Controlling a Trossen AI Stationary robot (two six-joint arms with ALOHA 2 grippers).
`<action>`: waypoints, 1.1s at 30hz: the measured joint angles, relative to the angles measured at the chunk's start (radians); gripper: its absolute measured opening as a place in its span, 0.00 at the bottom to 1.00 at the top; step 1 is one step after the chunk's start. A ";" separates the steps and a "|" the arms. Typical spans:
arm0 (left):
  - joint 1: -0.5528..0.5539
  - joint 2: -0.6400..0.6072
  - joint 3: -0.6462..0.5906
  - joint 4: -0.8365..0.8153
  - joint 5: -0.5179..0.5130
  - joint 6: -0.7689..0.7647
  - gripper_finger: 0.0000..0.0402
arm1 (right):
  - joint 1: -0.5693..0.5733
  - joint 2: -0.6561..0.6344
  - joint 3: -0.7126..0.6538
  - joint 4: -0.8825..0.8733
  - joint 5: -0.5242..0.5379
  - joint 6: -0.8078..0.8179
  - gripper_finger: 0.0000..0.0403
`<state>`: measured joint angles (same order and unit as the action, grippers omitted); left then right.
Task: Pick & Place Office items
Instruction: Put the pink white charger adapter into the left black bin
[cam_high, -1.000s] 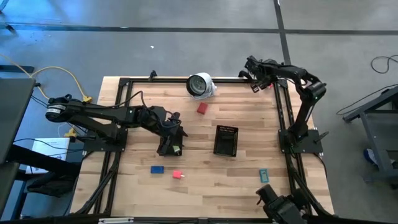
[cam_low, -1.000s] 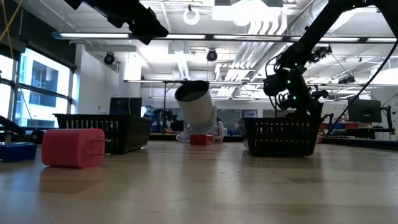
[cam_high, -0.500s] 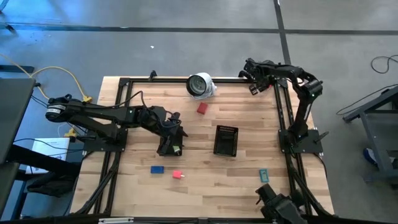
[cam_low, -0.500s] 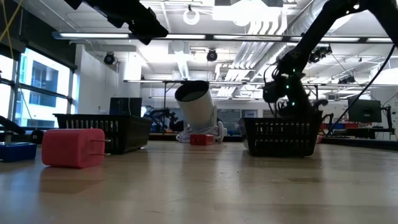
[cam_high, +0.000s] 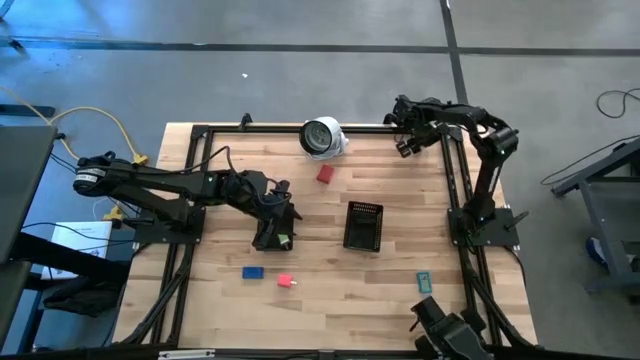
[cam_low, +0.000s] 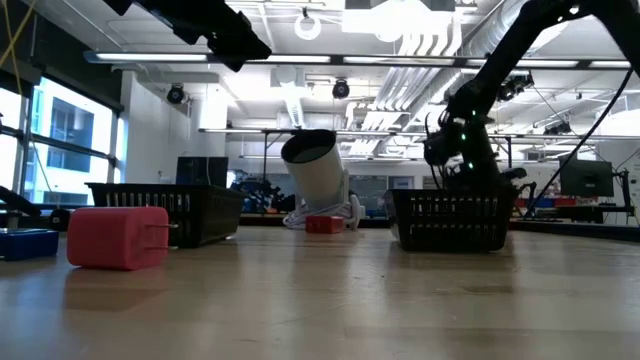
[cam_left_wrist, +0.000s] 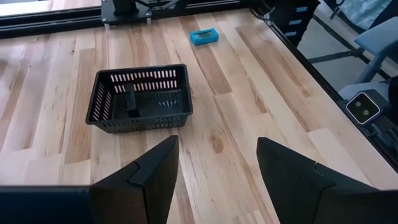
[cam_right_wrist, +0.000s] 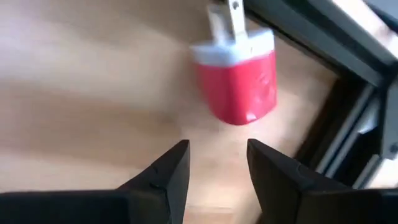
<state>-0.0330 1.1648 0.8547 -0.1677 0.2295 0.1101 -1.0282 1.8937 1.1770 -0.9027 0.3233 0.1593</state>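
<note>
Risk first: my right gripper (cam_right_wrist: 217, 144) is hovering at the far right corner of the table (cam_high: 330, 300) with its fingers spread and nothing between them. A red piece w/ a white cap (cam_right_wrist: 239, 78) is lying on the wood just ahead of them. It's sitting close to the dark table frame (cam_right_wrist: 348, 106), so if I'm coming down off-centre I'm likely clipping the rail with one finger. I could also be nudging the piece under it, where I couldn't reach it. The metal prongs sticking out of the cap could catch a fingertip and spin it (I can't tell whether it's lying flat).

My left gripper (cam_left_wrist: 217, 142) is waiting over the mid-left of the table, jaws apart, empty, looking toward a black mesh tray (cam_left_wrist: 140, 121).

Other bits: that tray has one dark piece (cam_left_wrist: 130, 102) in it already. Loose items are spread well apart, i.e. another red piece (cam_high: 325, 174) near the white round object (cam_high: 322, 136), and blue (cam_high: 253, 271) and pink (cam_high: 285, 281) ones left of centre. A teal one (cam_high: 423, 279) is sitting near the right rail. Nothing's blocking the way from the corner to the tray. The white object is standing off to the side, so I'm not expecting trouble from it.
</note>
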 joint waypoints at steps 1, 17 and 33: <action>0.000 0.000 0.000 0.000 0.000 0.000 0.52 | 0.004 -0.021 0.001 0.002 -0.010 -0.012 0.37; 0.000 0.000 0.000 0.001 -0.001 -0.004 0.52 | 0.026 -0.102 0.003 0.083 0.034 -0.123 0.37; 0.000 0.000 0.000 0.001 -0.001 -0.021 0.52 | -0.024 -0.102 0.003 0.117 -0.029 -0.148 0.37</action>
<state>-0.0330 1.1648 0.8547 -0.1665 0.2283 0.0891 -1.0526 1.7920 1.1805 -0.7860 0.2941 0.0117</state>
